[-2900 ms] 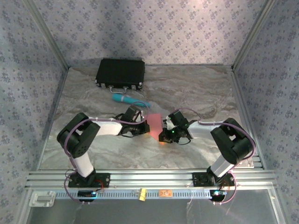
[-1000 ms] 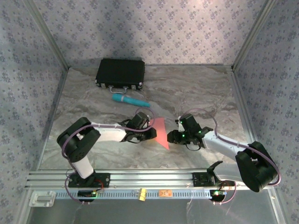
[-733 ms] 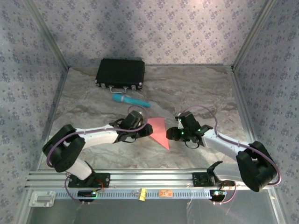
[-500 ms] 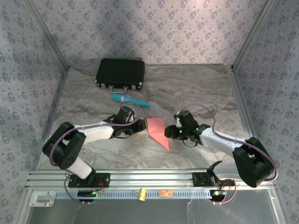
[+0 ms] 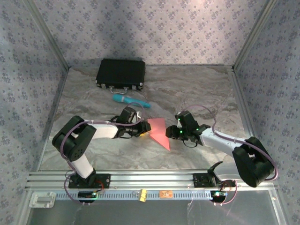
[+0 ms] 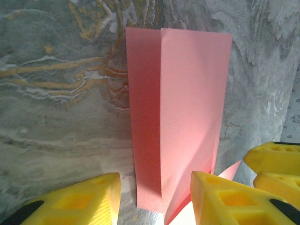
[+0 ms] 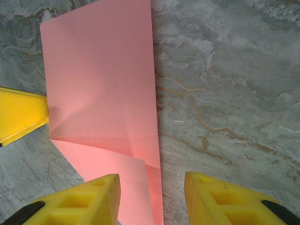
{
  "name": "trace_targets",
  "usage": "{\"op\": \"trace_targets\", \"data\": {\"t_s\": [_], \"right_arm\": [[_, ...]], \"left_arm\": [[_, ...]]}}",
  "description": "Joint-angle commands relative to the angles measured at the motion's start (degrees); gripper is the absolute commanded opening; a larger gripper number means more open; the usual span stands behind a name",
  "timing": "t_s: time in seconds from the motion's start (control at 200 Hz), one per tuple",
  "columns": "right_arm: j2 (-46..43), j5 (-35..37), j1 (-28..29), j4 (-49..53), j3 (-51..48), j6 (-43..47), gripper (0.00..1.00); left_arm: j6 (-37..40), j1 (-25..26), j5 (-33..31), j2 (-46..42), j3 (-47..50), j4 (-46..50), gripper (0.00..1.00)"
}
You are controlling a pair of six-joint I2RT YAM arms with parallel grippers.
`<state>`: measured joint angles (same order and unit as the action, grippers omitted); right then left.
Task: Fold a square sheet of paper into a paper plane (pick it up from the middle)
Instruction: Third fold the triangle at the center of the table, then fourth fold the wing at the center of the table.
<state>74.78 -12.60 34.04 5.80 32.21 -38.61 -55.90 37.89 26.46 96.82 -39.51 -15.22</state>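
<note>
salmon-pink paper [image 5: 158,132], creased into a pointed shape, lying flat, left gripper [image 6: 154,183] spread, right gripper [image 7: 151,183] spread

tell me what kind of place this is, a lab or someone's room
Likely a robot test cell, not a home: black-and-white left robot arm and matching right robot arm bolted to a slotted aluminium rail, a marble-patterned tabletop, floral-papered walls boxed in by metal frame posts.

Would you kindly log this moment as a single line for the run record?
square sheet of paper: partly folded, flat on table | left gripper: open, at its left edge | right gripper: open, at its right edge
</note>
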Motion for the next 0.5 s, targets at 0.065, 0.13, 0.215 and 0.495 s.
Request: {"op": "trace_targets", "data": {"t_s": [0.065, 0.13, 0.215, 0.495], "right_arm": [[-1.22, 2.04, 0.29, 1.75, 0.81, -0.48, 0.41], [-1.24, 2.38, 0.32, 1.97, 0.81, -0.69, 0.41], [-1.17, 3.0, 0.46, 2.27, 0.79, -0.79, 0.41], [-1.83, 3.62, 0.59, 1.98, 0.43, -0.81, 0.41]], "left_arm": [[-1.43, 0.16, 2.52, 1.71, -2.11, -3.17, 0.4], [-1.41, 0.09, 3.3, 2.21, -2.59, -3.25, 0.38], [-1.65, 0.16, 3.42, 2.49, -2.66, -3.66, 0.35], [-2.54, 0.08, 4.18, 3.08, -3.07, -5.4, 0.28]]}}
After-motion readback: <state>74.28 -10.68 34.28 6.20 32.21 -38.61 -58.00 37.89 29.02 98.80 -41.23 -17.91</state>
